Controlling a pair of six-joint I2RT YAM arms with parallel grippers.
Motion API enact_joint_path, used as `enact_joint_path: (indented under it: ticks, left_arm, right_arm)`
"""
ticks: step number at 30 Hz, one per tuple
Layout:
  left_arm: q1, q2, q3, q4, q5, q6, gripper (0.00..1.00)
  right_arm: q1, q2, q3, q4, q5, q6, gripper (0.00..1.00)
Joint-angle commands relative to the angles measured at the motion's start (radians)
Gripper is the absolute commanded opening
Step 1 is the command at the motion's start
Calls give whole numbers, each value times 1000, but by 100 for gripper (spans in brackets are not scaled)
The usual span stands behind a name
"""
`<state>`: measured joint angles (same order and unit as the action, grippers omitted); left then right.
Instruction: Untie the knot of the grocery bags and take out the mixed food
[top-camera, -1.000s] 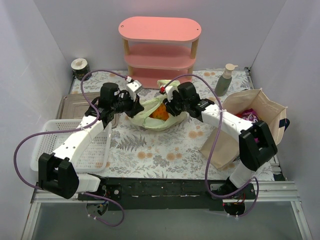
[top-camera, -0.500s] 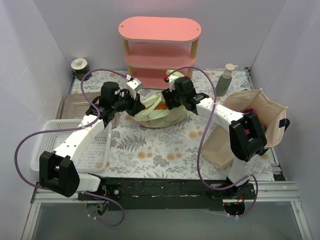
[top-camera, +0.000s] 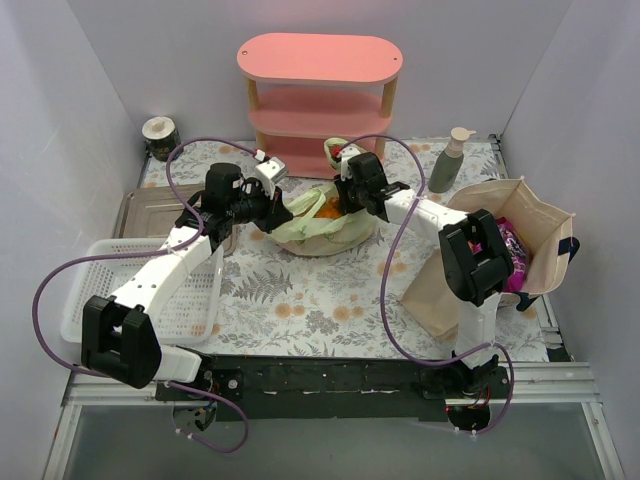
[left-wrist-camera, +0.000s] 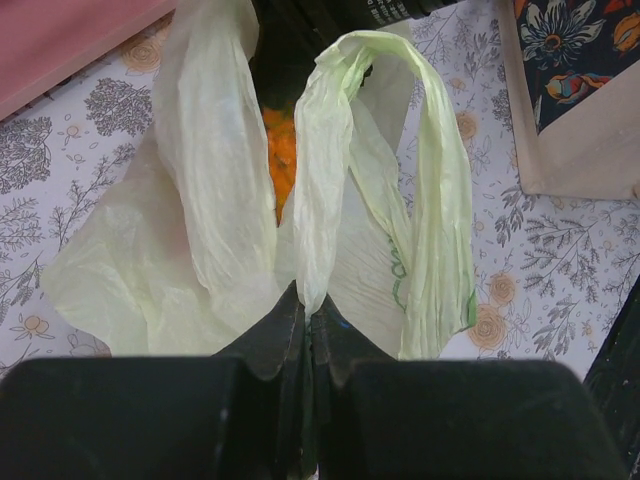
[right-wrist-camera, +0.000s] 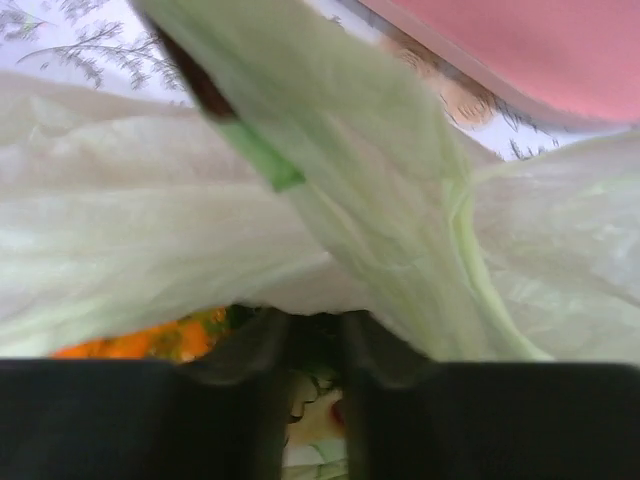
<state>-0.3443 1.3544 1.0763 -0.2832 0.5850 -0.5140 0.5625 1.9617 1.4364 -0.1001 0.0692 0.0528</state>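
Far across the tabletop (top-camera: 330, 290), we are spreading the yellow-green plastic bag (top-camera: 318, 230): left claw (left-wrist-camera: 307, 305) clenching a handle loop (left-wrist-camera: 318, 190), right claw (right-wrist-camera: 312, 330) in a state we cannot tell; next probably calls for pulling its mouth wider.

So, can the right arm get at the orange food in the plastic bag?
Probably yes. The right gripper sits at the mouth of the plastic bag, where orange food shows through the gap. The left gripper pinches one handle loop, but loose plastic hangs across.
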Motion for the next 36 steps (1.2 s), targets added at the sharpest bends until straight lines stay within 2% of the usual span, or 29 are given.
enact_joint_path:
  ticks: [1,2,3,9,18,22,30,32,36]
  left_arm:
    - [1,11,39,15,18,-3,0]
    - [1,14,39,18,16,-6,0]
    - [1,17,36,24,18,-9,0]
    - [1,35,39,58,21,-37,0]
    - [1,58,54,79,7,-70,0]
    - [-1,65,83,91,-40,-66,0]
    - [1,101,203,151,-201,-76,0]
    - [1,109,206,160,-203,-78,0]
    - [1,132,188,135,-154,-78,0]
  right_arm:
    - [-13,-13,27,48,-150,-85,15]
    - [-13,-24,24,57,-173,-97,5]
    - [-15,-38,22,60,-208,-103,1]
    - [-33,-171,-25,59,-368,-133,1]
    - [-33,-383,-120,42,-509,-168,1]
    - [-33,-440,-171,4,-551,-237,1]
    - [-33,-532,-392,-30,-551,-333,1]
    - [-33,-547,-407,-27,-562,-341,1]
    - [-33,-580,-369,-62,-707,-395,1]
